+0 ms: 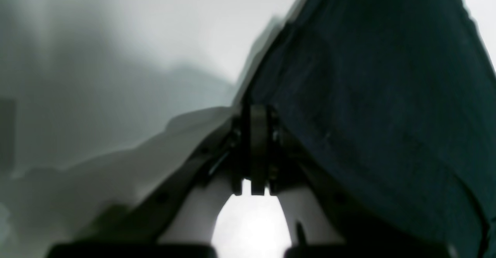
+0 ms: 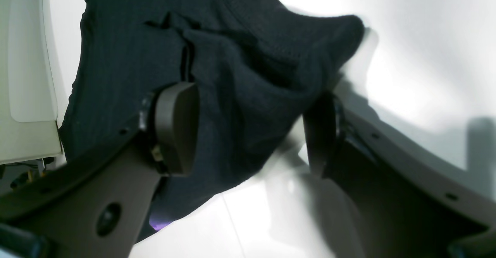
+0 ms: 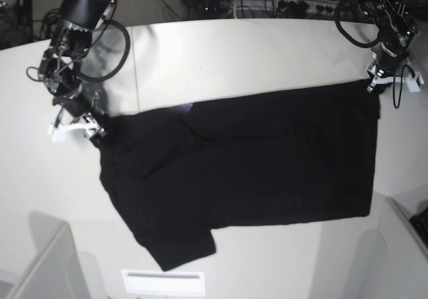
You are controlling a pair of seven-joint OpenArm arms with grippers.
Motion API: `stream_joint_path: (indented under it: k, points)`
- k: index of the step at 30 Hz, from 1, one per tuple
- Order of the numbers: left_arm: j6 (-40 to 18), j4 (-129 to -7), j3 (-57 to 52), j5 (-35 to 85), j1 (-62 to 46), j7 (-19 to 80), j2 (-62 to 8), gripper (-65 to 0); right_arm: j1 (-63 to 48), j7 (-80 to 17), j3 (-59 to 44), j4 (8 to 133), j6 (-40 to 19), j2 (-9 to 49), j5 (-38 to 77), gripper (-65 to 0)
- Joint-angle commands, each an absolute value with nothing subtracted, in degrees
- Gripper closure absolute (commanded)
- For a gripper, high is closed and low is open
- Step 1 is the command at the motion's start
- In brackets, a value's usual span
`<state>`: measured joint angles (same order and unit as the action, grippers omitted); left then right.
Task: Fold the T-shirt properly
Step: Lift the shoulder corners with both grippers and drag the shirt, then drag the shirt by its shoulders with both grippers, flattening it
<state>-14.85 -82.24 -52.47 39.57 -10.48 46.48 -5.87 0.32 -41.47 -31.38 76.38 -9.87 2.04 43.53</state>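
The black T-shirt point(image 3: 254, 158) lies spread flat on the white table point(image 3: 234, 51), plain side up, one sleeve pointing to the near edge. A sliver of purple print point(image 3: 186, 108) peeks out at its far hem. My left gripper point(image 3: 376, 79) is at the shirt's far right corner. In the left wrist view that gripper point(image 1: 257, 112) is shut, and the dark cloth point(image 1: 368, 95) runs right into its tips. My right gripper point(image 3: 93, 130) is at the shirt's left corner. Its fingers point(image 2: 174, 126) stand open on either side of a bunched fold of the T-shirt point(image 2: 240, 76).
Cables and gear point(image 3: 281, 1) crowd the floor beyond the table's far edge. White bin walls stand at the near left point(image 3: 40, 265) and near right point(image 3: 408, 245). A white slot plate point(image 3: 164, 282) sits by the near edge. A white panel point(image 2: 27, 76) is well away from my right gripper.
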Motion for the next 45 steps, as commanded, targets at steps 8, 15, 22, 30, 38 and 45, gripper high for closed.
stream_joint_path:
  k: [8,15,22,30,38,45]
  points:
    - [-14.9,-82.9,-53.2,40.3,-10.8,45.9,-7.1,0.0,0.9,-41.2,-31.4,76.9,-9.8,3.1,43.5,-35.3]
    - [-14.8,-82.9,-53.2,40.3,-10.9,45.9,-8.0,0.0,0.8,-41.2,-31.9,76.8,-9.8,2.9,43.5,-26.0]
    - [-14.8,-82.1,-52.8,40.3,-10.6,46.0,-8.7,0.0,0.8,-41.2,-31.8,76.8,-9.8,3.0,43.6,0.0]
    - [-14.8,-82.6,-53.0,40.3,-10.9,46.0,-8.7,-8.1,0.8,-41.6,-31.5,76.8,-9.8,3.0,43.6,0.0]
    - [-14.8,-86.7,-53.4,40.7,-14.0,46.0,-8.3,-47.9,0.8,-41.6,-31.5,76.8,-9.8,3.0,43.6,0.0]
    - [-14.8,-87.2,-52.8,40.7,-15.5,46.0,-6.5,-51.5,0.8,-41.6,-31.4,76.8,-9.8,2.9,43.6,0.0]
